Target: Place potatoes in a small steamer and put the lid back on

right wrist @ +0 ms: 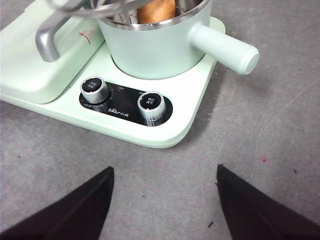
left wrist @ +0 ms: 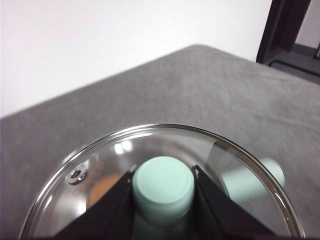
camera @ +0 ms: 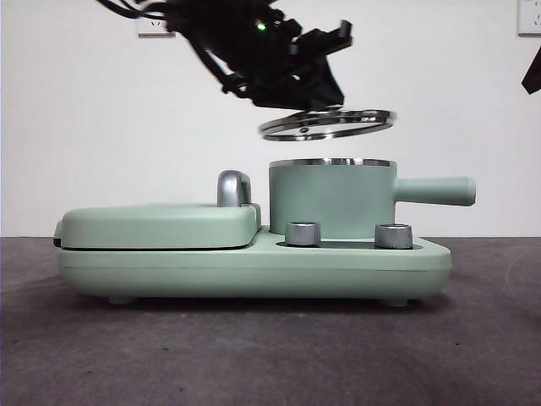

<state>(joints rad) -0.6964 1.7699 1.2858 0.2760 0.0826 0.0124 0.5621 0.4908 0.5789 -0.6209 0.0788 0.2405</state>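
While my left gripper [camera: 317, 100] comes in from the upper left of the front view, it carries the lid [camera: 328, 123] tilted and clear above the small steamer [camera: 331, 200], not touching the steel rim. The steamer sits on the right half of the green cooker base [camera: 254, 271], its straight handle pointing right, behind two steel dials [camera: 303, 233]. The flat griddle cover [camera: 161, 225] with its chrome handle [camera: 234, 188] lies closed to the left.

Left wrist view: my left jaws are clamped on the lid's mint-green knob [left wrist: 163, 187] — one jaw on each side. Through the glass an orange-brown patch shows faintly below.

Right wrist view: my right gripper [right wrist: 165, 200] hangs over the grey table [right wrist: 280, 150] in front of the dials, jaws spread wide and holding nothing. The potatoes [right wrist: 156, 11] sit inside the steamer — only the top part shows past the rim.
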